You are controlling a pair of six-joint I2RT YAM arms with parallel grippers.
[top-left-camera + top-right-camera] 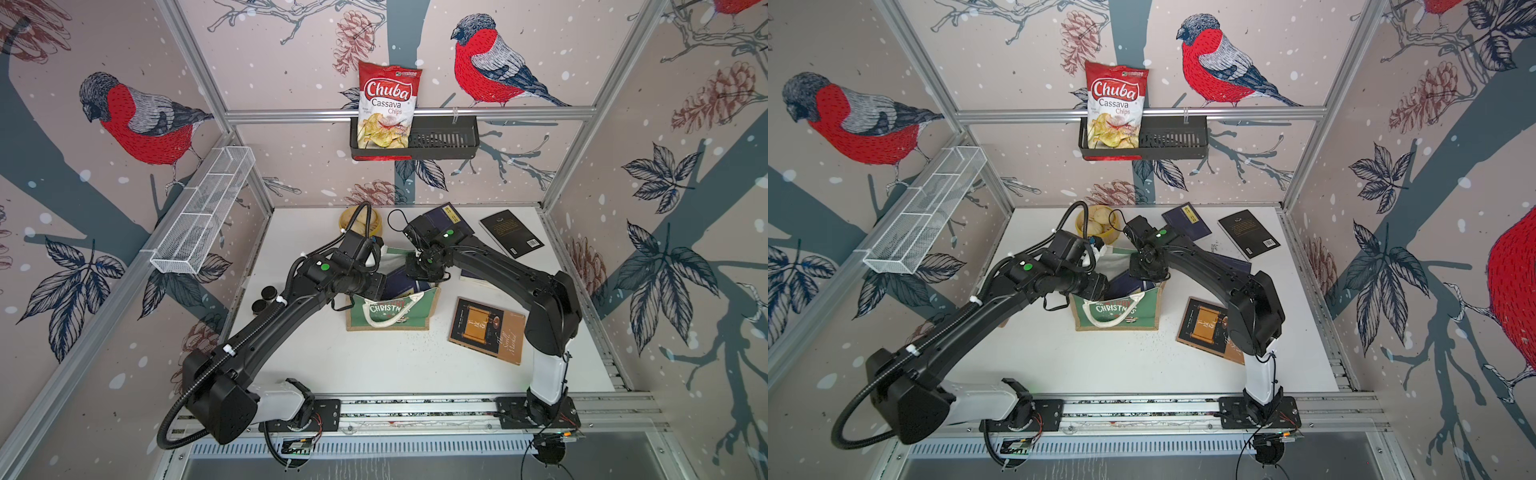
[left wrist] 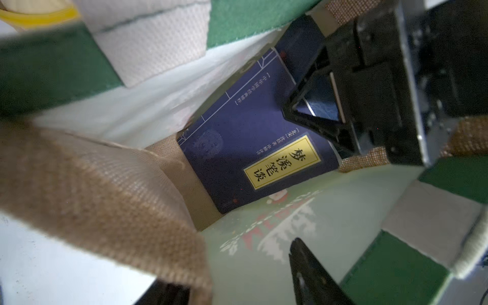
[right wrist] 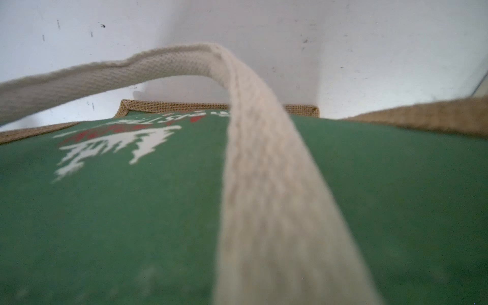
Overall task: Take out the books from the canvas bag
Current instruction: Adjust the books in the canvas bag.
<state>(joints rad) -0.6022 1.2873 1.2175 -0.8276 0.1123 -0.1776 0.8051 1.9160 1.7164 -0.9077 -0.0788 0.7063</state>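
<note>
Books (image 2: 250, 148) inside the bag (image 1: 390, 320) are best drawn straight up by the right gripper (image 2: 303, 111), its grip impossible to tell, with the rim held wide by the left gripper (image 2: 232, 264), jaws spread.

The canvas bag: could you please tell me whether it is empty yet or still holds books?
Not empty. The left wrist view looks into the canvas bag and shows a navy book with a yellow label inside.

right gripper (image 2: 303, 111): tips overlap navy book (image 2: 237, 148); closure unclear
left gripper fingers (image 2: 309, 274): cut off at frame edge
bag handle (image 3: 264, 184): blurred, directly before right gripper
</note>
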